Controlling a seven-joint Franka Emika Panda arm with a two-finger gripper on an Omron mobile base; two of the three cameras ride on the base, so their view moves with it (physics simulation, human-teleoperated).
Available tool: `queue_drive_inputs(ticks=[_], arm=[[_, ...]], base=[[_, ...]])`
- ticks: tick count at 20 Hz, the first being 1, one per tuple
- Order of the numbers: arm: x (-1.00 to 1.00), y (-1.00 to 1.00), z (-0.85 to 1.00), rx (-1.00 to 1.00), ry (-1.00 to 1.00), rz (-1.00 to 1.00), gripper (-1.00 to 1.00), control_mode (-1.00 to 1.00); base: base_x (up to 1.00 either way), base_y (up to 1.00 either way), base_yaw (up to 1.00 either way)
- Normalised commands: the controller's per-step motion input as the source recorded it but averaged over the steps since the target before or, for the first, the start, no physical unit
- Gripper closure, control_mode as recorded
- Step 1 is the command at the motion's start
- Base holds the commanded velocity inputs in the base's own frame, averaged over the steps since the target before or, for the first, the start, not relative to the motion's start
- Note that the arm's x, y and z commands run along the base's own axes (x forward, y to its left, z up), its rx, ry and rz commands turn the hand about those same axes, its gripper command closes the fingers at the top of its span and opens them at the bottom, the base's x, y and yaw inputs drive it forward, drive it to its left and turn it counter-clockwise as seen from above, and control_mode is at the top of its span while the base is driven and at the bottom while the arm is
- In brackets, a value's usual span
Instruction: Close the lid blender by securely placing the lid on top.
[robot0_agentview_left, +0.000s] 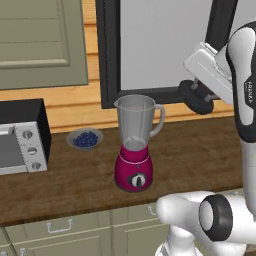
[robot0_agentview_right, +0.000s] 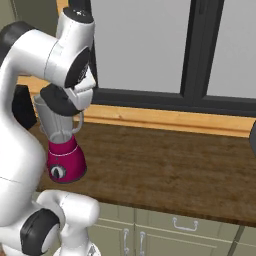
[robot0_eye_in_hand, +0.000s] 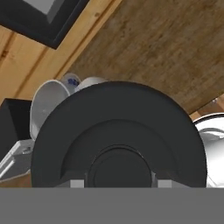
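The blender stands on the wooden counter, its magenta base under a clear grey jar whose mouth is uncovered. The black round lid hangs in the air to the right of the jar and a little above its rim, tilted. My gripper is shut on the lid, apart from the jar. In the hand view the lid covers most of the picture, with the jar showing past its left edge. From the right base view the lid overlaps the jar's upper part.
A black-and-silver toaster oven sits at the counter's left end. A grey bowl of blueberries lies between it and the blender. A dark-framed window rises behind. The counter stretches to the right of the blender.
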Motion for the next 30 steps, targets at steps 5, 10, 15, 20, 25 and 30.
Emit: queue_drive_inputs(ticks=[5,10,15,20,25,30], arm=[[0.16,0.65,0.0,-0.11,0.05,-0.01,1.0,-1.0],[0.42,0.57,0.01,-0.12,0.2,-0.12,1.0,-1.0],[0.46,0.31,0.03,-0.1,0.24,-0.19,1.0,-1.0],[0.43,0.23,0.0,-0.04,0.15,-0.16,1.0,-1.0],[0.23,0.21,0.0,0.0,0.02,-0.09,1.0,-1.0],[0.06,0.2,-0.08,0.0,0.0,-0.06,1.0,-1.0]], base=[[0.0,0.0,0.0],[0.0,0.0,0.0],[0.0,0.0,0.0],[0.0,0.0,0.0],[0.0,0.0,0.0],[0.0,0.0,0.0]])
